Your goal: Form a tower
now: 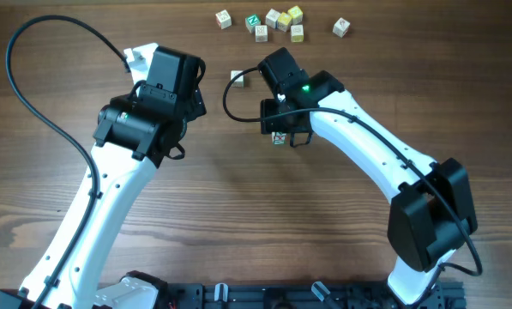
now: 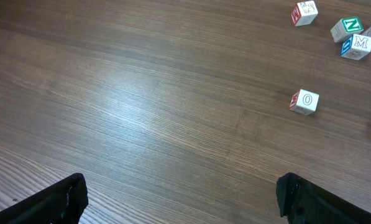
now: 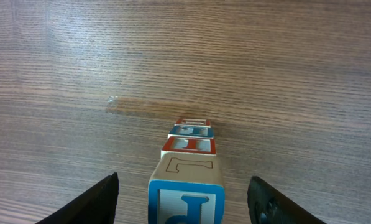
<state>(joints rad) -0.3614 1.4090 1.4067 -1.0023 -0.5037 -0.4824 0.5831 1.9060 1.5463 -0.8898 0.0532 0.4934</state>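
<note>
Near the middle of the table point(image 1: 238, 223), the right gripper point(image 3: 184, 186) has its fingers apart on either side of the tower point(image 3: 188, 146), with a gap showing on each side. The tower stands on the wood as a one-cube-wide column, its top cube showing a blue letter on the near face and red- and blue-edged cubes below. The left gripper point(image 2: 182, 196) hangs wide apart over bare wood with nothing in it; farther out a single cube point(image 2: 306, 101) marked O sits alone, and beyond it a cluster of loose cubes point(image 1: 273, 17) lies near the far edge.
</note>
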